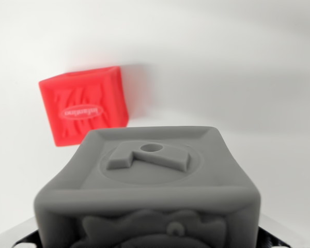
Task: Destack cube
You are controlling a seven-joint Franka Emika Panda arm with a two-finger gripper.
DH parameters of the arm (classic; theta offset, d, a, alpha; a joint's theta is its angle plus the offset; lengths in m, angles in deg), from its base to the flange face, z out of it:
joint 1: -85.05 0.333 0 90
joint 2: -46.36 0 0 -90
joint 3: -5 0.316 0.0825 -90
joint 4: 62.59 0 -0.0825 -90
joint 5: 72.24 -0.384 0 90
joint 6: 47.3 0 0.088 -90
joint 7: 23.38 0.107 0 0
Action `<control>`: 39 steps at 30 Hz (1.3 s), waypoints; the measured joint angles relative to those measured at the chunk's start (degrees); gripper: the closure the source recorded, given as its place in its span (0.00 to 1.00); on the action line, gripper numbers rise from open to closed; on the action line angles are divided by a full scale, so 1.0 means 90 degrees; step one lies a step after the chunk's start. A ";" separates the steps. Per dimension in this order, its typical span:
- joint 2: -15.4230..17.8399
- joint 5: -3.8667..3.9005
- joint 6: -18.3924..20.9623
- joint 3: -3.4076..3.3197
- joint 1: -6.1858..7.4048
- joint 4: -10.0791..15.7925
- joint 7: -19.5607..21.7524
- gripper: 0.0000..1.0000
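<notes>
- We found the red cube in the upper left of the frame, resting on the white surface, tilted slightly as the wrist view showed it, with an embossed oval logo on the face turned towards the camera.
- We found the grey cube filling the lower centre of the frame, very close to the lens. Its top face carried a raised figure inside a shallow ring, with a small round hole near the middle; its front face bore a relief pattern cut off by the bottom edge.
- The two cubes stood apart, the red one behind and to the left of the grey one. We could not tell whether the grey cube sat on another cube, on the surface, or was held.
- Dark parts at the bottom corners may have belonged to the gripper; we could not tell whether the pincer was wide, narrow or holding anything.
- Risk, in our judgement: the grey cube's rounded, soft-looking edges could let it slip or twist in a light grasp, and a sideways move to the left could knock the red cube.
</notes>
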 joint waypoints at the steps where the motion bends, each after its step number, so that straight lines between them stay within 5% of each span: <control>1: 0.0003 -0.0004 -0.0004 -0.0008 -0.0013 0.0007 0.0007 1.00; 39: 0.0029 -0.0189 -0.0088 -0.0288 -0.0470 0.0110 0.0336 1.00</control>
